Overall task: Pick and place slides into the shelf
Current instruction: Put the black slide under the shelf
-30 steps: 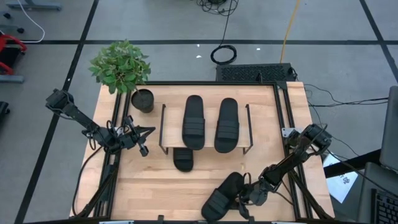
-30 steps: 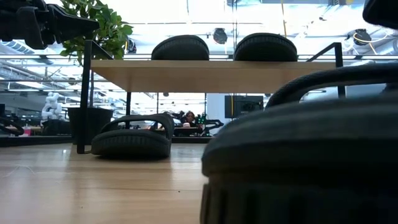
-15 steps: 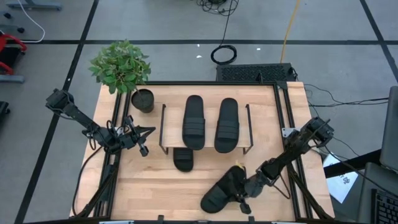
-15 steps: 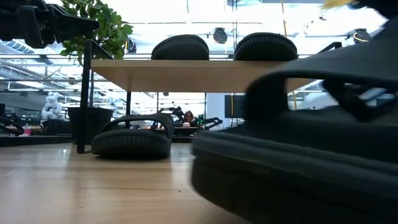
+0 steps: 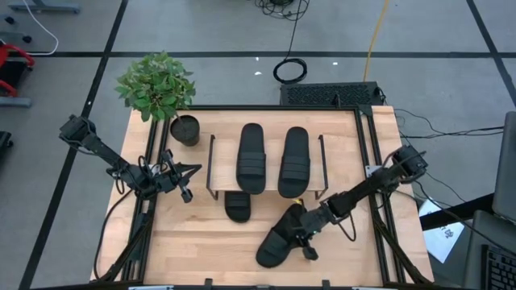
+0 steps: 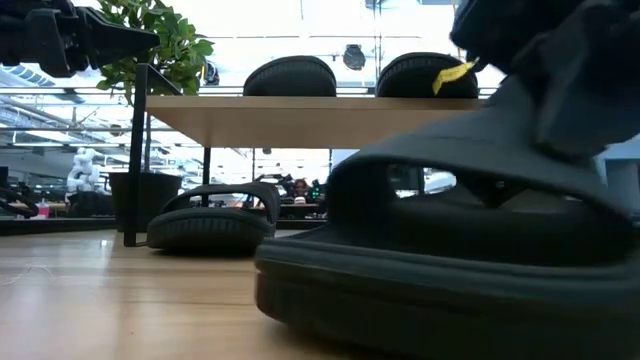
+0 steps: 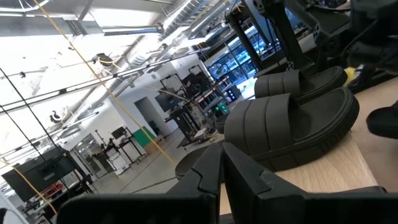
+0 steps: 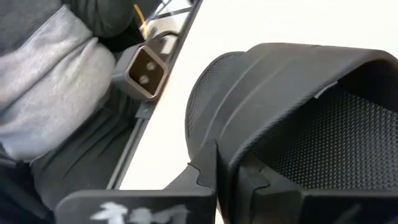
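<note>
- Slide (image 5: 278,239) held by the right gripper (image 5: 302,228) lies slantwise on the front part of the table (image 5: 201,250), just in front of the shelf (image 5: 268,196); the jaws pinch its strap end nearest the shelf.
- In the low view this slide (image 6: 440,270) fills the right half, its toe tipped down to the board and its strap arching over a gap, with the gripper's dark bulk above it at the upper right.
- In the right wrist view the fingers (image 8: 205,174) are pressed together on the slide's strap (image 8: 292,124); a person's grey sleeve (image 8: 50,81) shows beyond the table edge.
- Two slides lie side by side on the shelf's top board, one on the left (image 5: 251,157) and one on the right (image 5: 294,160), both lengthwise front to back.
- A fourth slide (image 5: 237,206) sits under the shelf, its end poking out from below the front edge on the left; the low view shows it (image 6: 213,222) flat on the table beneath the board.
- Left gripper (image 5: 187,194) hovers left of the shelf, well apart from every slide, jaws pressed together and holding nothing; its wrist view looks past its closed fingers (image 7: 242,180) at a slide (image 7: 292,124) on the wood.
- A potted plant (image 5: 157,87) stands at the table's back left corner, beside the shelf.
</note>
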